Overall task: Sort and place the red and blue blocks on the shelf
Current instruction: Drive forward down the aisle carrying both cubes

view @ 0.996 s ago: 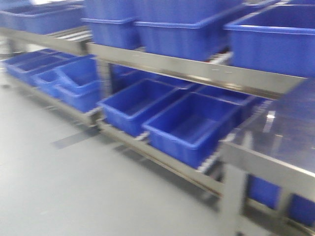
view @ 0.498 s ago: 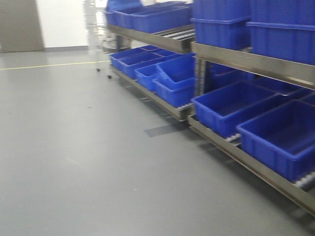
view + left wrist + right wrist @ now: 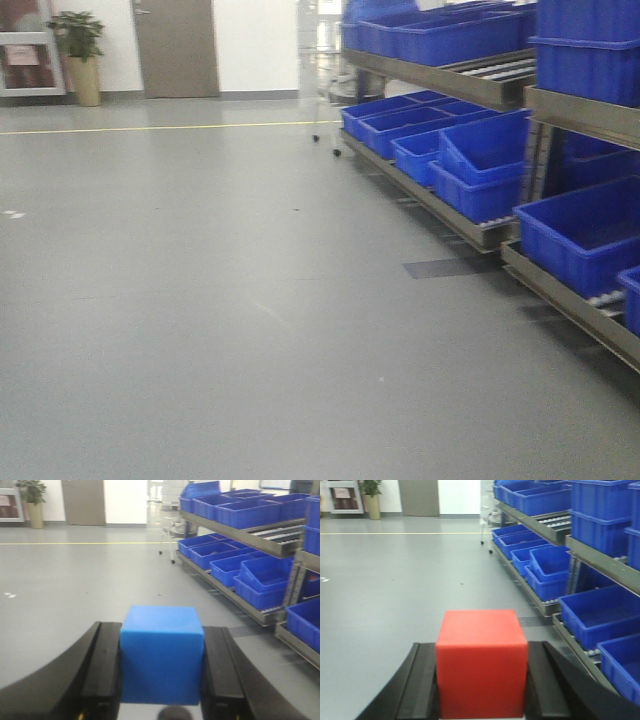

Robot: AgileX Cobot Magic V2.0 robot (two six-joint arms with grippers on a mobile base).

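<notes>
Left gripper (image 3: 161,626) clamps the light blue matte cube (image 3: 161,660); right gripper (image 3: 481,645) clamps the solid red matte cube (image 3: 481,670). Brushed grey steel multi-tier shelf (image 3: 440,82) lies right of both, long axis running away from the cameras; right gripper nearer. Versus about 2 s ago: shelf filled front view, now sits at right edge.

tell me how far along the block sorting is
Done: the pick-up. In hand: the left gripper is shut on the blue block, the right gripper on the red block. Left: placing both on the shelf, which stands off to the right in the front view, with open floor ahead.
</notes>
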